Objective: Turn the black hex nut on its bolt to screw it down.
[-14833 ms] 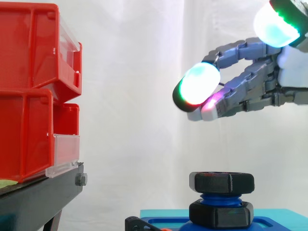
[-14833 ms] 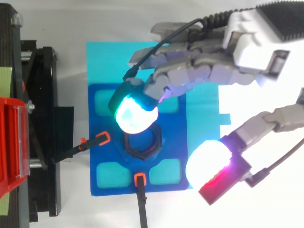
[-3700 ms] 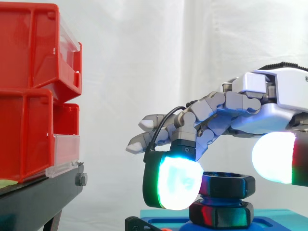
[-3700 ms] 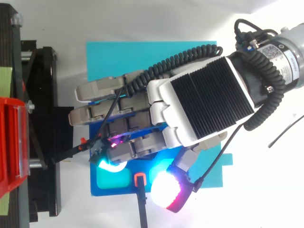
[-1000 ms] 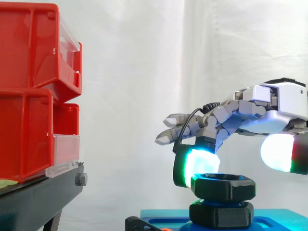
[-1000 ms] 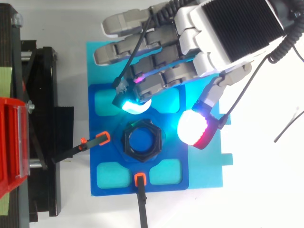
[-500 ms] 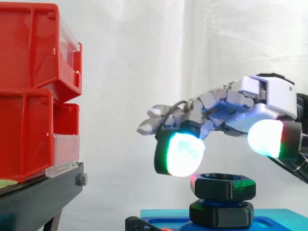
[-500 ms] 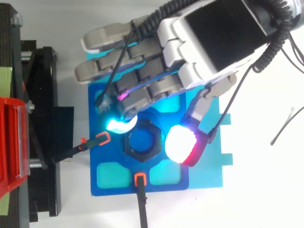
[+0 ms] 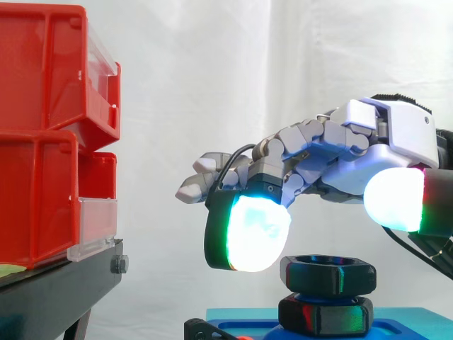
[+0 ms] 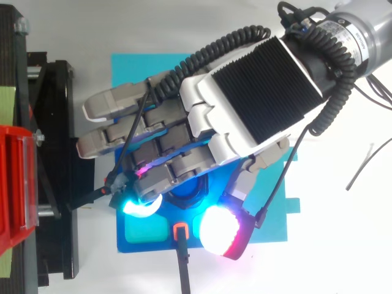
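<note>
The robot hand (image 9: 368,149) hovered over the black hex nut (image 9: 327,273), its fingers and thumb spread either side and gripping nothing. The nut sat just above a lower nut (image 9: 325,316) on the blue fixture (image 10: 144,247). It was judged nearly seated, with little turning left.

hand (image 10: 245,104): above blue plate (image 10: 142,234), fingers loosely extended
black hex nut (image 10: 190,198): partly hidden from above by hand
pads (image 10: 139,207): flank nut
</note>
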Robot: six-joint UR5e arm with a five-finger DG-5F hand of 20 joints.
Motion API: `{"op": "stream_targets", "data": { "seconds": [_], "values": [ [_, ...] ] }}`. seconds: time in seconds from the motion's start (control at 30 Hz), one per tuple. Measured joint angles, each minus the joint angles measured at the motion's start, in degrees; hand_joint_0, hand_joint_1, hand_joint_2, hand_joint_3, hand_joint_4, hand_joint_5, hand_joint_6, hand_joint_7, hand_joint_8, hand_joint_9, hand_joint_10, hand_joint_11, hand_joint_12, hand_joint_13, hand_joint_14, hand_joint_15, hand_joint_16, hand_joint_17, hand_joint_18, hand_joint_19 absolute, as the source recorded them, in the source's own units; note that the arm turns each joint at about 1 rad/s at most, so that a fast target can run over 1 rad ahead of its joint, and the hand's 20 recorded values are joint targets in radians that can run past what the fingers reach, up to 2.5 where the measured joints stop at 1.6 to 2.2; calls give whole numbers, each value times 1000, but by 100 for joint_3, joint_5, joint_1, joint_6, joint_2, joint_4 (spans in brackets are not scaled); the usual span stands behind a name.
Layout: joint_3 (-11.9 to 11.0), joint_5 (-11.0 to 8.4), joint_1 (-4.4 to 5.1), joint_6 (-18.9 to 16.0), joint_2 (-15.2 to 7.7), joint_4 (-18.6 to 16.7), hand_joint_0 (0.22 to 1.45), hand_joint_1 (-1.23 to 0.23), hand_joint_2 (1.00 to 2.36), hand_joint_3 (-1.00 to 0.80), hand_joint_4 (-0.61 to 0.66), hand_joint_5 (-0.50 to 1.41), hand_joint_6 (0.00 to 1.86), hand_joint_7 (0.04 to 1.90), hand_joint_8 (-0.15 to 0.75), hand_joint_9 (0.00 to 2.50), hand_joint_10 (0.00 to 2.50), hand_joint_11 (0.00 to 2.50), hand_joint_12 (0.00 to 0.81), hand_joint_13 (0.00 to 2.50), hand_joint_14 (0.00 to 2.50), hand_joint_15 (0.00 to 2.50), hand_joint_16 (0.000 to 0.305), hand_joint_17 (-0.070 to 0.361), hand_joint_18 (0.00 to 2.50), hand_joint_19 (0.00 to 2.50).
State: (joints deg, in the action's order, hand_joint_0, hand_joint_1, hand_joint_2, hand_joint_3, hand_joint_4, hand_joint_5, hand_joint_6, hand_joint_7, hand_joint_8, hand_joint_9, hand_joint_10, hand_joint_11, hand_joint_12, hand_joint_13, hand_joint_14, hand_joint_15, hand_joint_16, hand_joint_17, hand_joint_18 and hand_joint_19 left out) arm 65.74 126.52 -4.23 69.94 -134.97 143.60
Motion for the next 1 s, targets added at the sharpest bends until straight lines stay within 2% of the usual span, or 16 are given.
{"op": "stream_targets", "data": {
  "seconds": [0.57,1.0],
  "values": [
    [3,-17,34,24,-3,27,504,-352,1000,-500,199,-123,825,879,256,777,10,292,290,324,0,39,33,74,0,28],
    [20,54,-5,22,-9,53,514,-360,1000,-500,195,-112,858,927,260,851,11,320,284,379,3,69,31,71,16,46]
  ]
}}
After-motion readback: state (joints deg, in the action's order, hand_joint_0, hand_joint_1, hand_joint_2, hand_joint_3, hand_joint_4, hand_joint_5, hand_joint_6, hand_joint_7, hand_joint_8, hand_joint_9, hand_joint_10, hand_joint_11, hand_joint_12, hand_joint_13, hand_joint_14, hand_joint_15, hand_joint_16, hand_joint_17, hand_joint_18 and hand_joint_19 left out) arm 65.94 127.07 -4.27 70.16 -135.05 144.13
